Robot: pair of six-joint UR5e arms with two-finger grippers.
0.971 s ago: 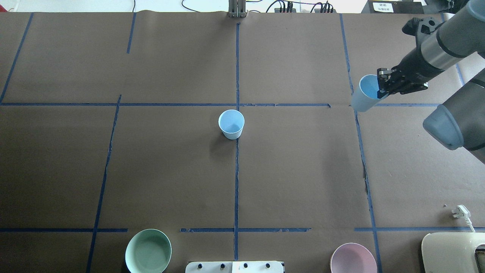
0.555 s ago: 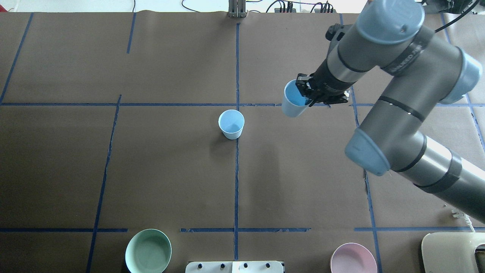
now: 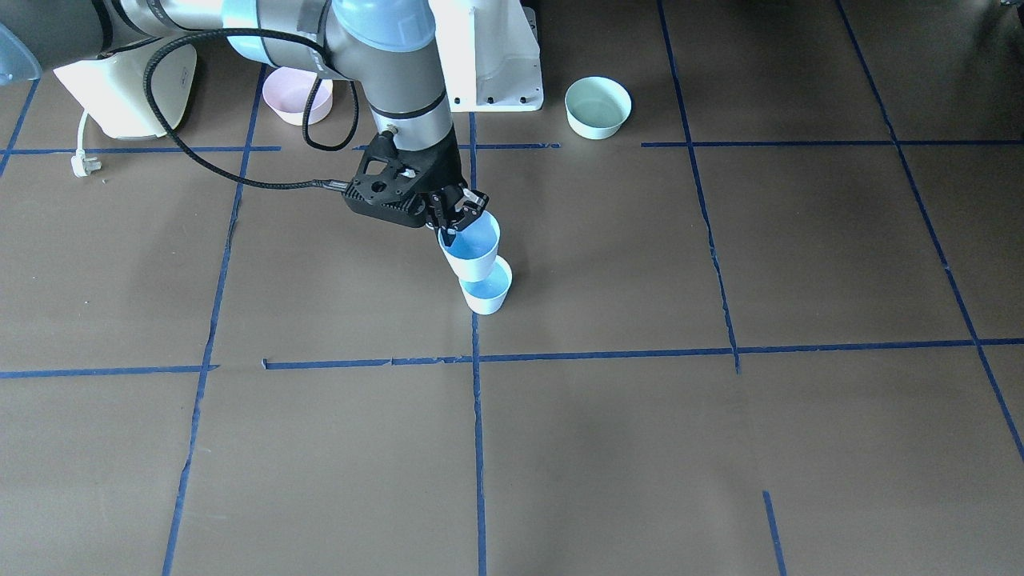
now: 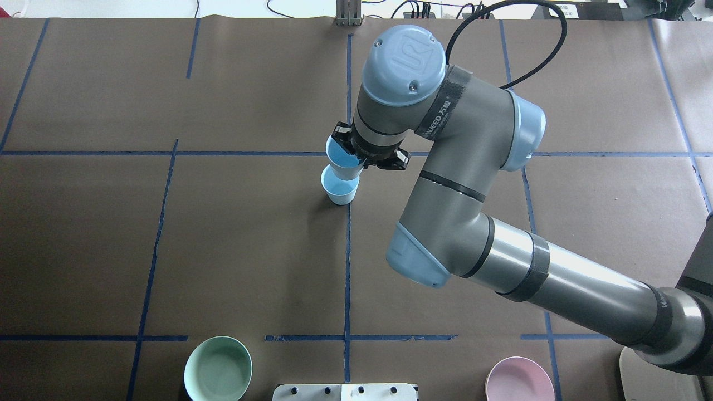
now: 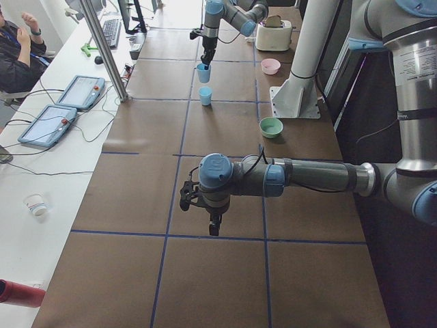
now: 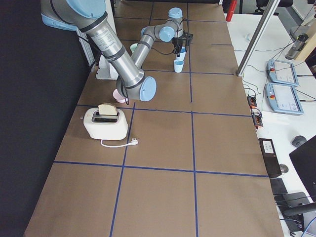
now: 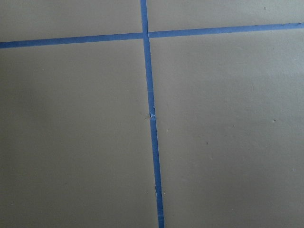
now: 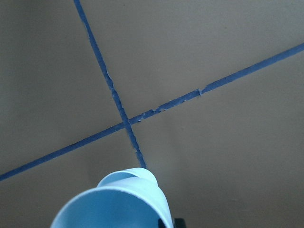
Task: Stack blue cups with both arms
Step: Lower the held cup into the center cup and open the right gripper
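One blue cup (image 4: 340,190) stands upright at the table's middle, on the blue centre tape line; it also shows in the front view (image 3: 486,294). My right gripper (image 4: 356,159) is shut on the rim of the second blue cup (image 4: 341,161) and holds it slightly tilted just above the standing cup, its base near that cup's mouth (image 3: 472,252). The right wrist view shows the held cup's rim (image 8: 114,204). My left gripper (image 5: 213,225) hangs over bare table near the robot's left end. It shows only in the exterior left view, so I cannot tell if it is open or shut.
A mint-green bowl (image 4: 218,369) and a pink bowl (image 4: 519,380) sit at the near edge by the white pedestal (image 3: 488,56). A toaster (image 6: 105,122) with a loose plug (image 3: 80,164) is at the right end.
My right arm has swung left with the blue cup, from the table's right side to just above the standing cup at the middle. The standing cup has not moved.
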